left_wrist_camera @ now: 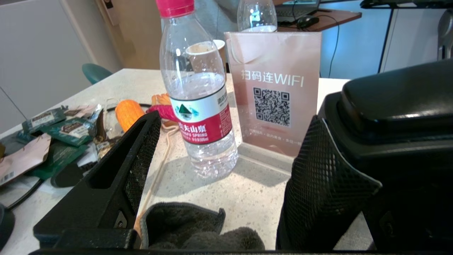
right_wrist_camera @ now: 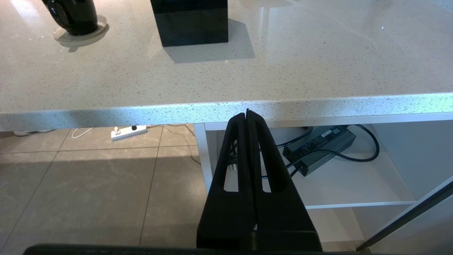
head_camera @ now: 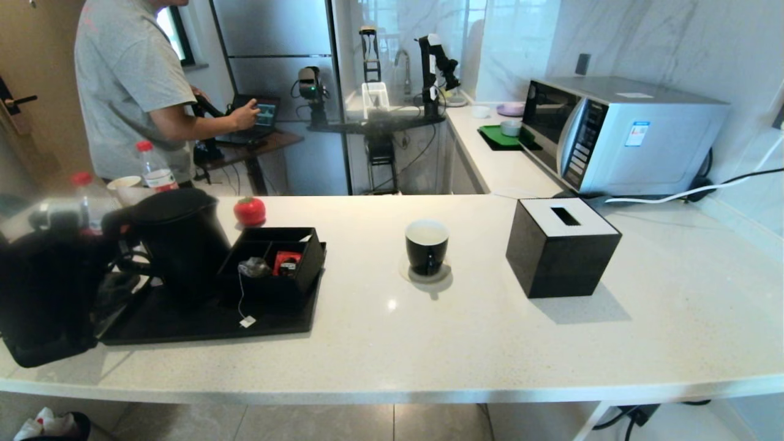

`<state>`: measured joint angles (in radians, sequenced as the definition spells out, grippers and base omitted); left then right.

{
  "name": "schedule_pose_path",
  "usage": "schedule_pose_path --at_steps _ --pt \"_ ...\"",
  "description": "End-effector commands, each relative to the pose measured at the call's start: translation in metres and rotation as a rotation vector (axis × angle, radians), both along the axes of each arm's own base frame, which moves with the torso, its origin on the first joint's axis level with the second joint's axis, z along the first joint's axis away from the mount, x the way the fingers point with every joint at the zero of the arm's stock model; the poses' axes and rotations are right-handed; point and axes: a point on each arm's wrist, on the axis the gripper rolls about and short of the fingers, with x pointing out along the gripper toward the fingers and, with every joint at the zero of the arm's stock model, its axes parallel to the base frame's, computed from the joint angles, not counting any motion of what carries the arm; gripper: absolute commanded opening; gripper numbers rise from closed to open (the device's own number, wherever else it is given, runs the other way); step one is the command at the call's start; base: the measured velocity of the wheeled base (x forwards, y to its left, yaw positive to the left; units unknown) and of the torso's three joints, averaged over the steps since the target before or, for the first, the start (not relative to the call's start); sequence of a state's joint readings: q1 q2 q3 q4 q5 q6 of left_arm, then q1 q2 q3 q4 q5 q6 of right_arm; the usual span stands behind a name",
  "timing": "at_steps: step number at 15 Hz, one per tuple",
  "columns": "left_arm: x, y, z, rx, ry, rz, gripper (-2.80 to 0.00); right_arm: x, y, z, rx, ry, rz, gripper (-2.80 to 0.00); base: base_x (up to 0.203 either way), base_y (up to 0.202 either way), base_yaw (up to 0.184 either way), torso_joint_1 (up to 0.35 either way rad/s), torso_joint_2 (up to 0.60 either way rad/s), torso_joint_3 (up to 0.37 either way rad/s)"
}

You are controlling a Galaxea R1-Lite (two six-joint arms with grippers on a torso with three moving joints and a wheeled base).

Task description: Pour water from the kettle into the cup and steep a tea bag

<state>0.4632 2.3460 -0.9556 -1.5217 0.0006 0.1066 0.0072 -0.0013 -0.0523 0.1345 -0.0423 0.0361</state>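
Step in hand: reaching for the matte black electric kettle, which stands on the black tray at the counter's 9 o'clock. The left gripper has its fingers spread wide beside the kettle's handle; nothing is held. The right gripper, pinched closed, is parked below the counter edge. Next: straddle the handle, close, lift toward the small black cup with white inside at 3 o'clock of the tray.

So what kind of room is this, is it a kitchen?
Most likely a kitchen, maybe in an office or lab. There is a microwave on the stone counter, a kettle and cup set out for tea, and a tap farther back. The man at a laptop hints at a workplace.
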Motion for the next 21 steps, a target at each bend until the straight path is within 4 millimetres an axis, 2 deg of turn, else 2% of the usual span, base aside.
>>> schedule_pose_path --at_steps 1,21 --pt "0.0017 0.0009 0.0016 0.014 -0.026 0.000 0.00 0.0001 0.0000 -0.0001 0.001 0.002 0.000 -2.80 0.000 0.000 0.000 0.000 0.00 0.000" --pt "0.0060 0.0011 0.0007 0.037 -0.024 -0.045 0.00 0.0001 0.0000 -0.0001 -0.001 0.002 0.000 -2.80 0.000 0.000 0.000 0.000 0.00 0.000"
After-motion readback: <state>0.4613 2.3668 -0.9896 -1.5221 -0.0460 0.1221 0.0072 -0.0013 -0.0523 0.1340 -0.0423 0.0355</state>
